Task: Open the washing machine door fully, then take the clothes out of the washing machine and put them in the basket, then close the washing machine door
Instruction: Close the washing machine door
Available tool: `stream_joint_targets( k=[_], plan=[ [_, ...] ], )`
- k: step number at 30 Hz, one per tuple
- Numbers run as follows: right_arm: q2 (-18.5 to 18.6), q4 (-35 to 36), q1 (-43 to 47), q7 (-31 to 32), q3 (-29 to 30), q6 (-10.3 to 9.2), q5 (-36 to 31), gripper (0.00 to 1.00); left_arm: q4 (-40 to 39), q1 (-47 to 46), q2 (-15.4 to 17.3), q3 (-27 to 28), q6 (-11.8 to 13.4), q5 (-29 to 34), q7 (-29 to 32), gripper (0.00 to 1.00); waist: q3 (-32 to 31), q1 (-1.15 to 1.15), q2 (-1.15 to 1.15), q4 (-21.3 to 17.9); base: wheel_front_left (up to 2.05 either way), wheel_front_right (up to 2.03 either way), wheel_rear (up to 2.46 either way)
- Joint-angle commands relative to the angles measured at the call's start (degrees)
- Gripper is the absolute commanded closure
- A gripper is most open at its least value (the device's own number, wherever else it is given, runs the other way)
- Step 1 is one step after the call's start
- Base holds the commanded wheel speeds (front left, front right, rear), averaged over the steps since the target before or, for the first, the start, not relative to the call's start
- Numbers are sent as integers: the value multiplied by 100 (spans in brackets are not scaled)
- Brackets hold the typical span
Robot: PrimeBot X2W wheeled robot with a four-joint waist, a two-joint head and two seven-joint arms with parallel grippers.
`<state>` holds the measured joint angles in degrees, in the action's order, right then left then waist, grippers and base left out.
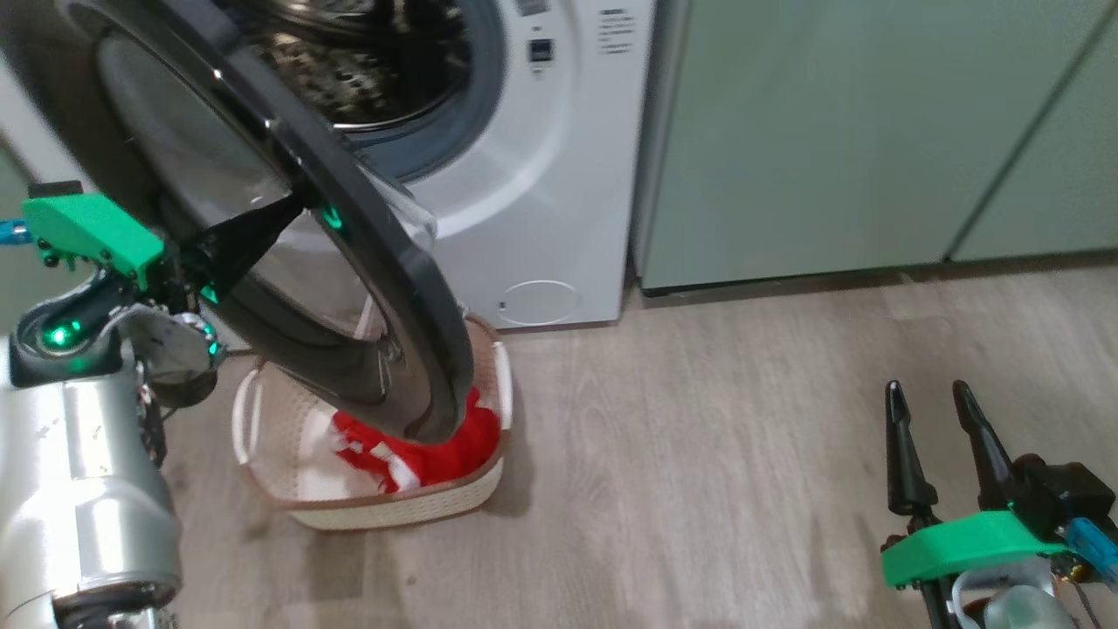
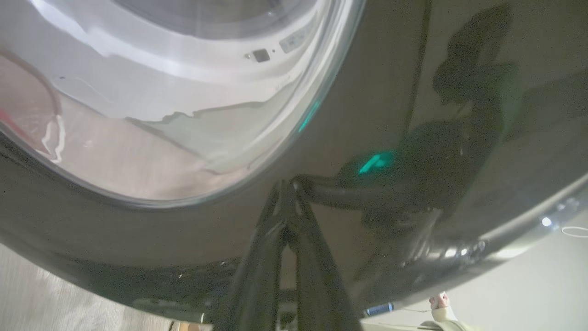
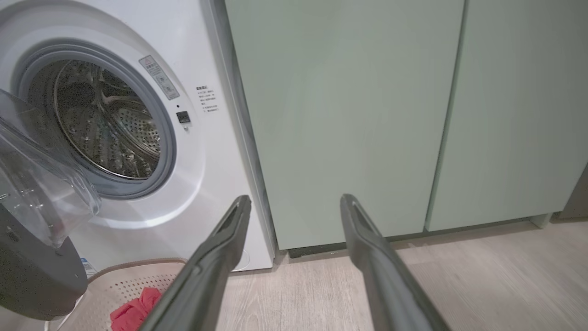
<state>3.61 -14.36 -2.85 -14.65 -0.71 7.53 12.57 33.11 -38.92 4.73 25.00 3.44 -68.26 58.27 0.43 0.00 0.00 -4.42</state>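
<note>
My left claw [image 1: 293, 210], pinched shut, just presses the glossy washing machine door [image 1: 419, 341], so it could skid off mid-swing; right claw [image 1: 930, 397] wide, idle.

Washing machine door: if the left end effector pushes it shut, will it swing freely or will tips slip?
The washing machine door looks rigid, so it should swing as one piece. Its glossy rim may let the shut left end effector slide. The glass bowl probably adds weight.

the clothes [image 1: 450, 447] lie in the basket [image 1: 397, 513] before the washing machine [image 1: 546, 210].
</note>
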Motion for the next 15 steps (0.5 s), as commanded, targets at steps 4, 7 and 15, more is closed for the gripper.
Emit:
stream_joint_targets(
  k=[4,7,15],
  plan=[
    [113,186,-153,-35,-114,-4,-37,0,-74,-190,62,101,-153,-84,-129,100,6,0,0,-331,0,0,0],
    [125,193,-145,-35,-96,-4,-29,0,22,-221,35,98,-240,-90,-226,100,4,0,0,-375,0,0,0],
    [105,220,-111,-35,-7,-4,-53,0,282,-121,29,183,-591,-104,-535,100,-30,0,0,-182,0,0,0]
  ],
)
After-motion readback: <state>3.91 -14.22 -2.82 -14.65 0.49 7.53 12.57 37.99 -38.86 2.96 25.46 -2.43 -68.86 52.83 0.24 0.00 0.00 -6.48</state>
